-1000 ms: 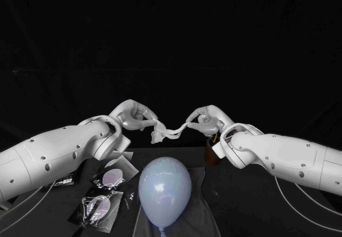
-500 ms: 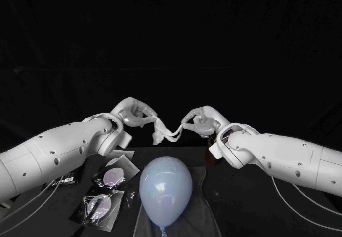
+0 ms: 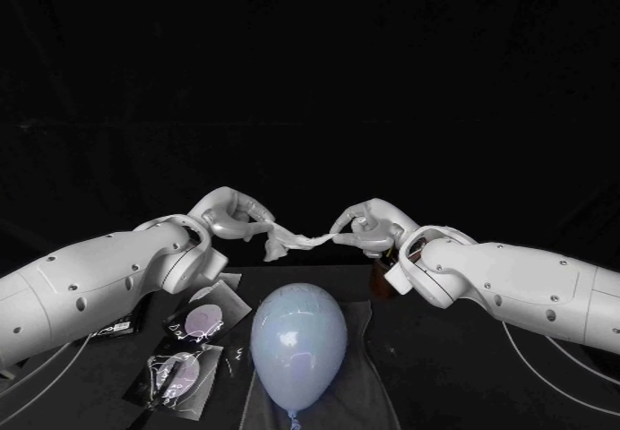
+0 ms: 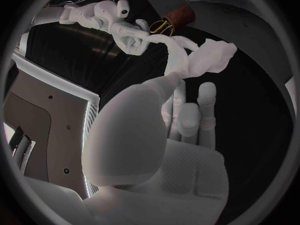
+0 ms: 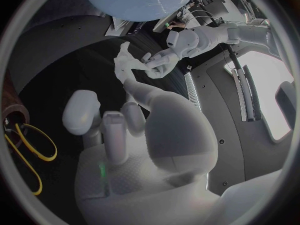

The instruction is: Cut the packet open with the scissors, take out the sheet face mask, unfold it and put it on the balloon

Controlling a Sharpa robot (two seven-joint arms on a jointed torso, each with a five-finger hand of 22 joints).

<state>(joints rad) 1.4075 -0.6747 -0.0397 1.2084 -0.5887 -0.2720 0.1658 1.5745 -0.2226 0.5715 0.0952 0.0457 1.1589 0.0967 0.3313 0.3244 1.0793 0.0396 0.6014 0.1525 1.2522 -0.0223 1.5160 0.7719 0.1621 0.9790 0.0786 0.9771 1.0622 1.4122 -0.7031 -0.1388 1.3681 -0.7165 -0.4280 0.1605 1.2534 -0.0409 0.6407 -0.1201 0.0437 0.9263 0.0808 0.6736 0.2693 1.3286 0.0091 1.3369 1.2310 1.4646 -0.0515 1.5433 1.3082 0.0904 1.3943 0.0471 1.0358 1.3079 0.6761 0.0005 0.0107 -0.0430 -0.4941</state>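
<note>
A crumpled white sheet mask (image 3: pixel 298 240) is stretched in the air between my two hands, above the far end of the pale blue balloon (image 3: pixel 300 335). My left hand (image 3: pixel 237 219) pinches its left end and my right hand (image 3: pixel 367 226) pinches its right end. In the left wrist view the mask (image 4: pixel 206 59) bunches beyond my left hand (image 4: pixel 182 116), with the right hand (image 4: pixel 127 29) gripping its far end. The right wrist view shows the mask (image 5: pixel 127 65) running from my right hand (image 5: pixel 128 116) to the left hand (image 5: pixel 171 47), below the balloon (image 5: pixel 137 0).
The cut packet (image 3: pixel 204 321) and another clear wrapper (image 3: pixel 175 376) lie left of the balloon. A brown holder (image 3: pixel 383 279) with the yellow-handled scissors (image 5: pixel 24 150) stands under my right wrist. The balloon rests on a dark mat (image 3: pixel 368 394).
The mask's hanging fold has risen and the sheet now stretches flatter between the hands. My left hand has dropped slightly and turned.
</note>
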